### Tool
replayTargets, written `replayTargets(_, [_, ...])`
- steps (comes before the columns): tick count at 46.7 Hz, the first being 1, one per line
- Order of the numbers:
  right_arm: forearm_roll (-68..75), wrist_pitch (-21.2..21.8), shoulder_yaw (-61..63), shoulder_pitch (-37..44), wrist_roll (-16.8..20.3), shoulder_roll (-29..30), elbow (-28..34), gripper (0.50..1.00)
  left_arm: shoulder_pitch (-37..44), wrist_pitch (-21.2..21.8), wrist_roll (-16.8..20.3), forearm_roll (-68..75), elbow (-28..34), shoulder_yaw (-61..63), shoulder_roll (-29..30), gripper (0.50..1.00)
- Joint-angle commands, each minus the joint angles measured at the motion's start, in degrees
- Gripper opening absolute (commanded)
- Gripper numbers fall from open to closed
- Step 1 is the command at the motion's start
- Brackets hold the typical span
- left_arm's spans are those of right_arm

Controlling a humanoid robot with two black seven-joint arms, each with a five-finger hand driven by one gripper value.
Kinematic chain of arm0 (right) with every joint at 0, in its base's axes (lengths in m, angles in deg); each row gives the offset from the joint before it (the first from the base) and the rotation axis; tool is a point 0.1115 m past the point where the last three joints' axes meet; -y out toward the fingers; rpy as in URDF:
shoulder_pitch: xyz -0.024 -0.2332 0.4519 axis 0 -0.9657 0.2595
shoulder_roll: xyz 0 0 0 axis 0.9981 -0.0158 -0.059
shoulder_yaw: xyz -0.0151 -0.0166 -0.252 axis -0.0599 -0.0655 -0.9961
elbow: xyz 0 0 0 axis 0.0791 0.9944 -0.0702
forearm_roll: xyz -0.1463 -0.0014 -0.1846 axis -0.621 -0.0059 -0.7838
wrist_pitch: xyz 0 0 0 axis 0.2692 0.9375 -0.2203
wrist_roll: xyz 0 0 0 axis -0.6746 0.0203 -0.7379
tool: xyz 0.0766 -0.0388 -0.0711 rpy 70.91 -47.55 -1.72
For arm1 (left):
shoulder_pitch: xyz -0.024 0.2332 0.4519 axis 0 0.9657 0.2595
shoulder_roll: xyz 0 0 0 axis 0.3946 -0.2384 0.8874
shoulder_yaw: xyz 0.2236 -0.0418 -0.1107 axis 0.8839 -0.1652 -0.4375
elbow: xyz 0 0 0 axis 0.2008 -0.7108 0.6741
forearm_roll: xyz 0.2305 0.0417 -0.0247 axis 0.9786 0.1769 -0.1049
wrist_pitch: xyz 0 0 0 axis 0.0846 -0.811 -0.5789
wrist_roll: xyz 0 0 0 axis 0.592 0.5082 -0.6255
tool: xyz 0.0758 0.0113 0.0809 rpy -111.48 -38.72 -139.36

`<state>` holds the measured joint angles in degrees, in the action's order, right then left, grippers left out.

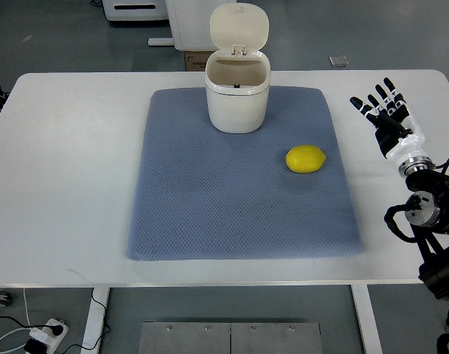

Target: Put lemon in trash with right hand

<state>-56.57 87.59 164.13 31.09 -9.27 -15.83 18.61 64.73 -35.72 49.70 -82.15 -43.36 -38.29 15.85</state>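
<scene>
The lemon [306, 159] was bright yellow, smooth and oval, and lay on its side with its long axis running left to right, on the right part of the blue-grey mat [209, 214], untouched. The trash bin [237, 92] was a small cream-white tub with rounded corners, standing upright near the mat's far edge, about at its middle. Its hinged lid stood tipped back, leaving the mouth open. Lemon and bin were well apart.
</scene>
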Motion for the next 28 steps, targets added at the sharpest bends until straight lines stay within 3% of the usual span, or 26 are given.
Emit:
replayTargets(1, [0.0,0.03,-0.03,0.01,0.0,0.0,0.0,1.0,0.01,0.03,0.0,0.01,0.0,-0.07,0.0,1.0])
replayTargets(28, [0.09,0.03,0.05,0.01,0.0,-0.09,0.0,1.0,0.71,-0.41,0.0,0.01,0.0,0.02,0.0,1.0])
